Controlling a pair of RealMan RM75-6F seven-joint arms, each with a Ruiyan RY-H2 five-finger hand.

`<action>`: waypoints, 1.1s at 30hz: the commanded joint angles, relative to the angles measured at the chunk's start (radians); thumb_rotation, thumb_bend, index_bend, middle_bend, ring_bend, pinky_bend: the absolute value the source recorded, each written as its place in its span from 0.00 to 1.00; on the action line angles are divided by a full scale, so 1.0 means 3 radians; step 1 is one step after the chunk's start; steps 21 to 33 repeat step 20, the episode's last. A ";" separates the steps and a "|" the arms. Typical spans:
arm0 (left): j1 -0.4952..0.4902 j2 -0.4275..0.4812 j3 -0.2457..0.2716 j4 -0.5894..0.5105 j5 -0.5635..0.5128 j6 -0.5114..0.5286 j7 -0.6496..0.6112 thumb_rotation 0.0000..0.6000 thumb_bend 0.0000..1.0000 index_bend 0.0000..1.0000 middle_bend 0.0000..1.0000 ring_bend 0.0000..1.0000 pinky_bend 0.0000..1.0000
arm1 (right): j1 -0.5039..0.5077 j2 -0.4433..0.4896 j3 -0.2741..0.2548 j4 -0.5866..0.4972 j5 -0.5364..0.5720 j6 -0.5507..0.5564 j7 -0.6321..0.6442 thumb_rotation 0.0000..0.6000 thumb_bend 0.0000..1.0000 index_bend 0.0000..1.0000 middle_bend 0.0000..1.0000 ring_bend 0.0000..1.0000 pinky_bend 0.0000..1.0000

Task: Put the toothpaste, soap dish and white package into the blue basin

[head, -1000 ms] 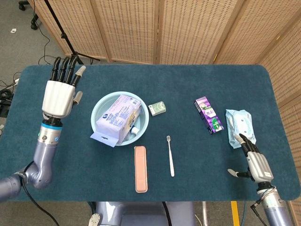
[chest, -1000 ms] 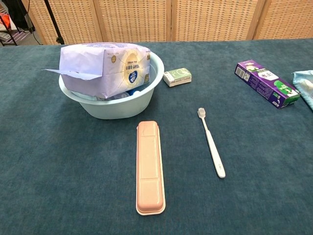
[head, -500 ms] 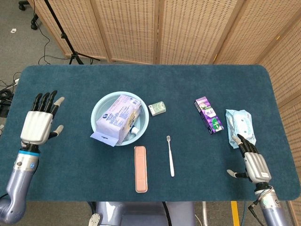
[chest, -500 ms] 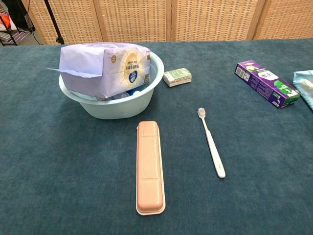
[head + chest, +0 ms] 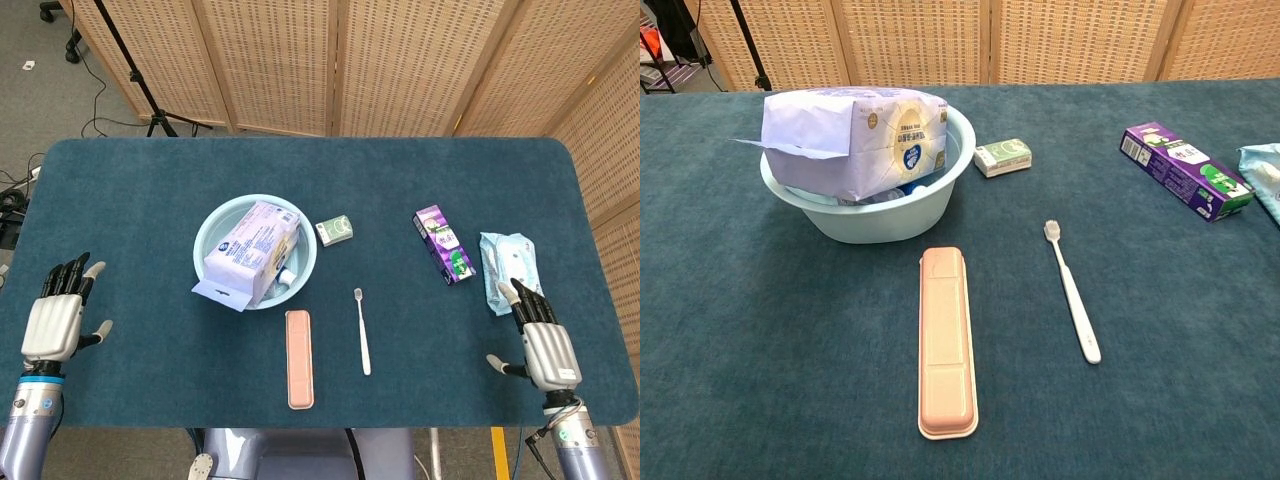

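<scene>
Dark blue felt covers the table (image 5: 400, 190), and folding wicker screens stand behind it at the top of the frame.

Nearest to me, at the lower corners of the head view, are my two hands. My left hand (image 5: 55, 320) has dropped from the upper left, where it was raised one second ago, down to the lower left edge; its fingers are straight and apart, holding nothing. My right hand (image 5: 540, 340) is almost where it was, fingers spread, empty, with fingertips just beside the blue wipes pack (image 5: 510, 268). The chest view shows neither hand and cuts this pack at its right edge.

Next come the long pink case (image 5: 946, 342), smooth plastic with rounded ends, and the white toothbrush (image 5: 1072, 292) to its right.

Further, the round pale blue basin (image 5: 880, 215) holds the white package (image 5: 855, 140), a soft crinkled bag that hides most of what lies under it; I cannot make out these things. Right of the basin lies a small green-white box (image 5: 1002, 157), and further right the purple toothpaste box (image 5: 1185, 170), still outside the basin.
</scene>
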 commanded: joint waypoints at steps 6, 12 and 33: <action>0.0115 -0.0001 0.0000 0.0088 0.0186 0.0061 -0.0195 1.00 0.24 0.12 0.00 0.00 0.00 | -0.0029 -0.0054 0.0011 0.0014 -0.0059 0.0100 -0.0158 1.00 0.05 0.03 0.00 0.00 0.06; 0.0172 0.0016 -0.0025 0.0077 0.0269 0.0108 -0.0232 1.00 0.24 0.12 0.00 0.00 0.00 | -0.0027 -0.0056 -0.0037 -0.0038 -0.0141 0.0093 -0.0188 1.00 0.05 0.03 0.00 0.00 0.06; 0.0214 0.0013 -0.0073 0.0074 0.0304 0.0097 -0.0250 1.00 0.24 0.12 0.00 0.00 0.00 | -0.0020 -0.0072 -0.0079 -0.0074 -0.0157 0.0038 -0.0241 1.00 0.05 0.03 0.00 0.00 0.06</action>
